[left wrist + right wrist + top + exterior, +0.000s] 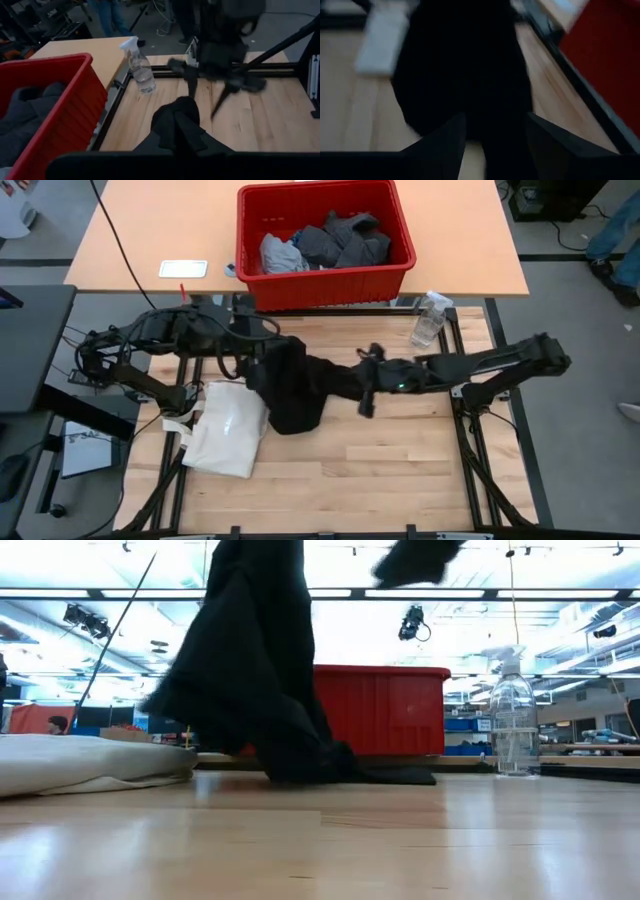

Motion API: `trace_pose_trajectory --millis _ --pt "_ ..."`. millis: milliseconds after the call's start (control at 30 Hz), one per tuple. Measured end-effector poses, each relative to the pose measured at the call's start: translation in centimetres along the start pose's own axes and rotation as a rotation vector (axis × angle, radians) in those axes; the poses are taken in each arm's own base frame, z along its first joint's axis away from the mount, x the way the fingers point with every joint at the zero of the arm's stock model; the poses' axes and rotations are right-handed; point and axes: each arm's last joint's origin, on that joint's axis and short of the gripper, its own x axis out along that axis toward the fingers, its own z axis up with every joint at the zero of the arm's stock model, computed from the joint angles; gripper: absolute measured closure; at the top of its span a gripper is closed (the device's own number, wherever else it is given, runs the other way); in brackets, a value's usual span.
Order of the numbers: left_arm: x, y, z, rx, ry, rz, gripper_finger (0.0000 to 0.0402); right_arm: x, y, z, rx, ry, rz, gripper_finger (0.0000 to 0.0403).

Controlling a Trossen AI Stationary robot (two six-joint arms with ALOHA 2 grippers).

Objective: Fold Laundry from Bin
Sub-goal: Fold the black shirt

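Black T-shirt [290,385] hangs pinched in the left gripper [252,365]; right gripper [368,385], fingers spread, sits just right.

left gripper [252,362] jaws closed; right gripper [368,387] jaws parted

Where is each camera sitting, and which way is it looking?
High: above, looking down; both arms, black garment, red bin.
Low: table height, looking across; the garment hanging, no arm clearly seen.
Left wrist: on left arm, facing the right gripper; garment bunched at its base.
Right wrist: on right arm, facing the garment past its open fingers.
Shared: spray bottle, high and low.
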Motion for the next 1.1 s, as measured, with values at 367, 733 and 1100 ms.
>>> trace_pose_trajectory --millis 367,733,1100 --pt "0.0 0.1 0.0 -0.056 0.0 0.04 0.0401 6.7 1.4 -1.3 -0.024 -0.019 0.001 0.0203" --pt "0.0 0.3 0.0 -0.119 0.001 0.084 0.0401 10.8 -1.0 -1.8 0.11 -0.067 0.022 0.0358" --pt "-0.2 1.1 -2.4 -0.137 0.224 0.22 0.0399 5.2 -1.9 1.4 -0.009 0.228 -0.113 0.0398"
